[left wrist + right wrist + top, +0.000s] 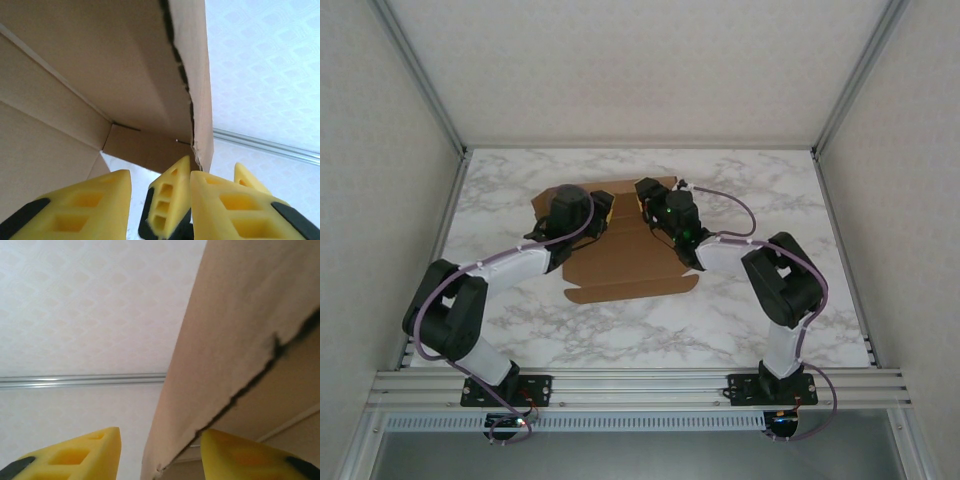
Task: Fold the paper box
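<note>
From above, the paper box (630, 268) lies mid-table with both arms at its far flap, while the left wrist view shows the left gripper (162, 176) parted astride that flap's edge, and the right wrist view shows the right gripper (161, 434) parted likewise, neither pinching, probably to steady the flap for folding.

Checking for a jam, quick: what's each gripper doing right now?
Left gripper: open, at the paper box's raised wall.
Right gripper: open, astride that wall, not clamped.

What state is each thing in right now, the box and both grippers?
paper box, partly folded: near panel flat, far walls raised
left gripper, jaws open at a raised wall's edge
right gripper, jaws open, straddling a raised flap, not clamped
</note>
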Available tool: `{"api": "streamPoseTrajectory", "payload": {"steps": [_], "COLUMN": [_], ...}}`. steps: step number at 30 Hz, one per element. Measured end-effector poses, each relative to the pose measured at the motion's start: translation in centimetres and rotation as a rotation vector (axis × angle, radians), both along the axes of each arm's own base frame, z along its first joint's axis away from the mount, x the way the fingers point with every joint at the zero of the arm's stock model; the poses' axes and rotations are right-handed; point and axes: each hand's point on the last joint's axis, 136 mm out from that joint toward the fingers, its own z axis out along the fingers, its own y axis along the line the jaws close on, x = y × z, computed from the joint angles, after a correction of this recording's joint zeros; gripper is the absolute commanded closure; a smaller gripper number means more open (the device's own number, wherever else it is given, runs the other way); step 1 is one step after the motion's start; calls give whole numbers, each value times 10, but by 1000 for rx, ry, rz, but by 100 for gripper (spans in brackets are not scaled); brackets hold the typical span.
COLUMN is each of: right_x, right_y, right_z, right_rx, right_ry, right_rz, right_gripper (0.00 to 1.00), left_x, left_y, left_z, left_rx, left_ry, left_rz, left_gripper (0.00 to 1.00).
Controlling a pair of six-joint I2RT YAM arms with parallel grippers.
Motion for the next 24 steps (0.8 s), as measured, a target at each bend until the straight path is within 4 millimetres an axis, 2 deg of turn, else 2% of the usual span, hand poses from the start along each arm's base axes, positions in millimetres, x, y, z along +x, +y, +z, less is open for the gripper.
{"api": "streamPoseTrajectory", "payload": {"steps": [7,16,19,24], "right_x": [11,15,20,26], "right_y": [8,2,-4,-13], "right_z": [-10,-15,-15,-14], "right_rx": [-4,-14,-12,-6], "right_ry": [16,29,29,32], "right_rz": [-1,-17,-29,-44], "right_gripper": [69,81,82,90], "left_x": [-4,-19,-27,-37], "left_y": [5,14,22,47], "left_z": [12,40,52,80], "left_rx": [26,124,187,274], "left_ry": [-26,-111,-148,-221], "left_rz": [-8,-52,-57,-23], "left_gripper": [63,61,60,57]}}
